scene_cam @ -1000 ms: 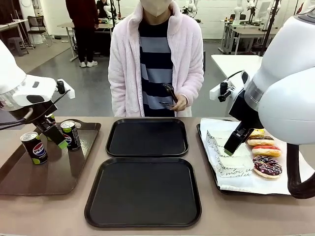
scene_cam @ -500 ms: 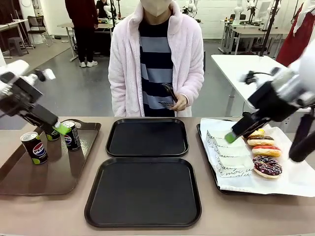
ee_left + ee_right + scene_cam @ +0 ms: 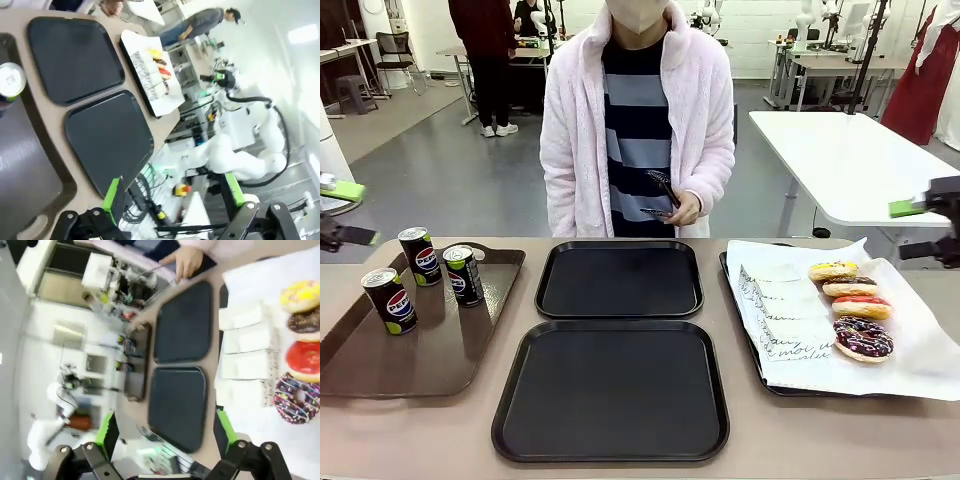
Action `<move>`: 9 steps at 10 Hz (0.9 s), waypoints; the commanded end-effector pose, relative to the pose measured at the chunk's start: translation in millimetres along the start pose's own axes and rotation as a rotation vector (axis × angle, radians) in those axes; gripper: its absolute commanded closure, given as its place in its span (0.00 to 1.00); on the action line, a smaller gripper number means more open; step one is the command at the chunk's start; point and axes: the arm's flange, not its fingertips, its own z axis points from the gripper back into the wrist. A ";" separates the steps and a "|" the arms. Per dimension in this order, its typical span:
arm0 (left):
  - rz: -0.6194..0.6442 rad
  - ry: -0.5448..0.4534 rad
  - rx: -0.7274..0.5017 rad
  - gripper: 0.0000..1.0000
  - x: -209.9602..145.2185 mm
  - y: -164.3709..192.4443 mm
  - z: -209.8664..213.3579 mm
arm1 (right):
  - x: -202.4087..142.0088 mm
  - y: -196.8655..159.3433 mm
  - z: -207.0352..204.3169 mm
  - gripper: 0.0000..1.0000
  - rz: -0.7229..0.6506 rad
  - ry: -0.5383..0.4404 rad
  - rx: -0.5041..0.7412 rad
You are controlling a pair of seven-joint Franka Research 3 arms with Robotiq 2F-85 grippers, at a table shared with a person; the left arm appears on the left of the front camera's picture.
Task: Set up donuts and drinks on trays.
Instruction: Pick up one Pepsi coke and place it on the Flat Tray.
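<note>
Two black trays lie empty mid-table, one far (image 3: 619, 280) and one near (image 3: 610, 392). Three Pepsi cans (image 3: 420, 256) stand upright on a brown tray (image 3: 440, 350) at the left. Several donuts (image 3: 861, 307) lie in a row on the paper-lined tray (image 3: 760, 370) at the right, beside white paper sleeves (image 3: 790, 312). My left gripper (image 3: 355, 212) hangs open at the left edge, raised above the cans. My right gripper (image 3: 900, 232) is open at the right edge, above and behind the donuts. From the wrists, the left gripper (image 3: 172, 192) and right gripper (image 3: 165, 432) are empty high over the trays (image 3: 75, 57) (image 3: 177, 405).
A person in a pink fleece jacket stands at the far side behind the far tray, one hand (image 3: 685, 210) holding a dark object at waist height. White paper (image 3: 920, 370) overhangs the right tray toward the table's edge. Another white table (image 3: 840, 150) stands behind on the right.
Both arms have pulled back and up: the left gripper left the cans toward the left edge, the right gripper left the donut tray toward the right edge. Nothing was picked up.
</note>
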 end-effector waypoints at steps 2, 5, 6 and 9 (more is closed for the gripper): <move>0.097 -0.005 0.006 0.00 2.8 15.7 43.6 | -14.3 -36.1 35.8 0.00 -0.089 0.036 0.133; 0.168 -0.013 0.000 0.00 -5.0 38.6 77.5 | -14.2 -69.4 74.7 0.00 -0.118 0.096 0.153; 0.195 -0.001 0.014 0.00 -5.8 44.9 84.1 | -16.6 -74.8 83.6 0.00 -0.124 0.084 0.152; 0.264 0.034 0.074 0.00 -9.0 54.1 96.2 | -18.8 -84.1 86.8 0.00 -0.151 0.062 0.095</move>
